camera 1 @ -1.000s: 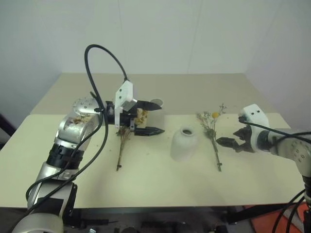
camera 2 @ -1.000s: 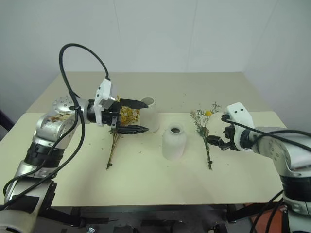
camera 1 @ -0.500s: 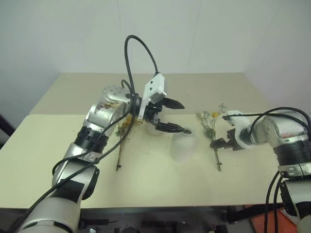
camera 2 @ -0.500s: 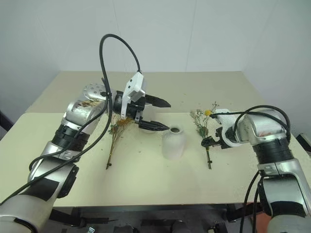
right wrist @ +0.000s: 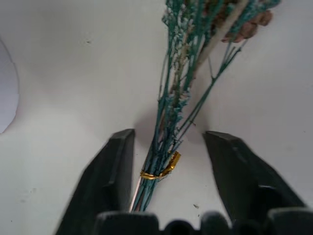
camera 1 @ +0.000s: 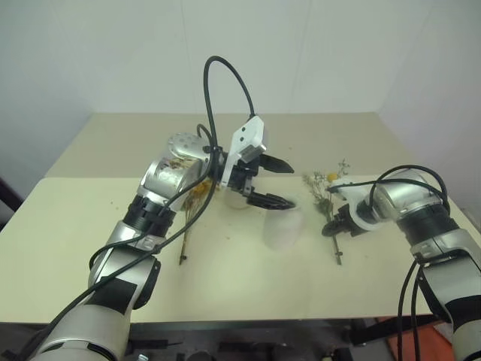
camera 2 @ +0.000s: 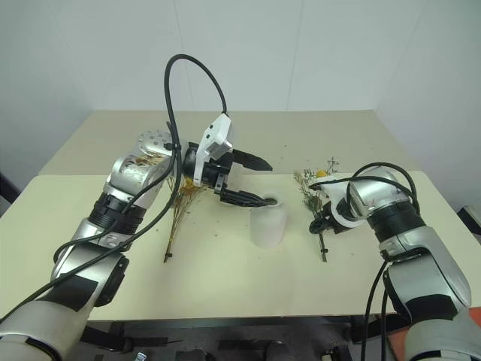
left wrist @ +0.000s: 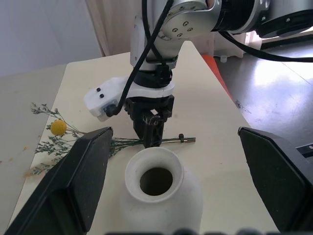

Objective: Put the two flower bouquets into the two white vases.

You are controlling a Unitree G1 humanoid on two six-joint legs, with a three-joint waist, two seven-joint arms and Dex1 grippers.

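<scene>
- Beige table (camera 1: 225, 301) before white wall.
- Left gripper (camera 1: 272, 183) wide open, empty, now over bell vase (camera 1: 283, 228), frame centre.
- Right gripper (right wrist: 168, 169) lowered, half-closed astride green sprig bunch (camera 1: 328, 207), centre right.

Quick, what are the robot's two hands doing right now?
Left gripper: open, holding nothing.
Right gripper: half-closed, fingers either side of the green sprig bunch.
</scene>
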